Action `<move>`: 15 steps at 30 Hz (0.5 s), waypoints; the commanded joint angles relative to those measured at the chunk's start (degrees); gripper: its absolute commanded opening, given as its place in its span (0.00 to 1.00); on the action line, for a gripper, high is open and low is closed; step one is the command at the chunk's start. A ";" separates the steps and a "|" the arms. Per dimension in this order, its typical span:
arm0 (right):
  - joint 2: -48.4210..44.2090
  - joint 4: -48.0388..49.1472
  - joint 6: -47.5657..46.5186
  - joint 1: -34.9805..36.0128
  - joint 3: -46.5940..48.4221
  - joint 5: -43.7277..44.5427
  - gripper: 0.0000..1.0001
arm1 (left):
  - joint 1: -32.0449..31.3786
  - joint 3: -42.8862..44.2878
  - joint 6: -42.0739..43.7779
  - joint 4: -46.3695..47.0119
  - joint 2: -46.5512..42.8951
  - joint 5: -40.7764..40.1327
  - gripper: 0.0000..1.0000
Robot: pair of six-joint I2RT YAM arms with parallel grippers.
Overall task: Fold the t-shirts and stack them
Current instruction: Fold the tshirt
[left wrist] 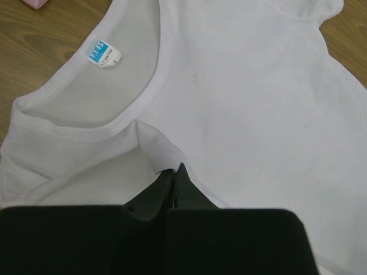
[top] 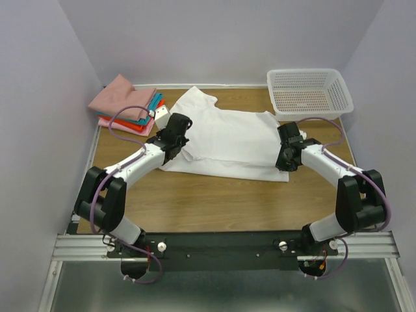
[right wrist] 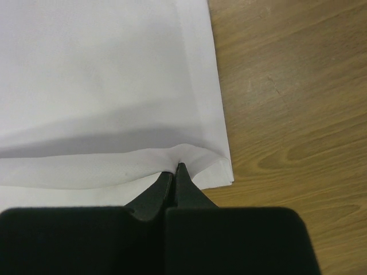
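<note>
The white t-shirt (top: 227,140) lies spread on the wooden table, neck to the left, partly folded over itself. Its blue neck label (left wrist: 97,50) shows in the left wrist view. My left gripper (top: 174,138) is shut on a fold of the white t-shirt (left wrist: 241,103) just below the collar. My right gripper (top: 286,155) is shut on the white t-shirt's (right wrist: 103,74) hem near its bottom corner. A stack of folded t-shirts (top: 127,104), dusty pink on top over teal, orange-red and light pink, sits at the back left.
A white perforated basket (top: 309,92) stands at the back right corner. Bare wooden table (top: 214,201) lies between the shirt and the arm bases. Grey walls close the back and sides.
</note>
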 commanded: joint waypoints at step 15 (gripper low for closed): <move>12.34 1.87 0.07 -0.77 9.92 18.78 0.58 | 3.93 15.14 7.40 0.86 15.78 -2.38 0.86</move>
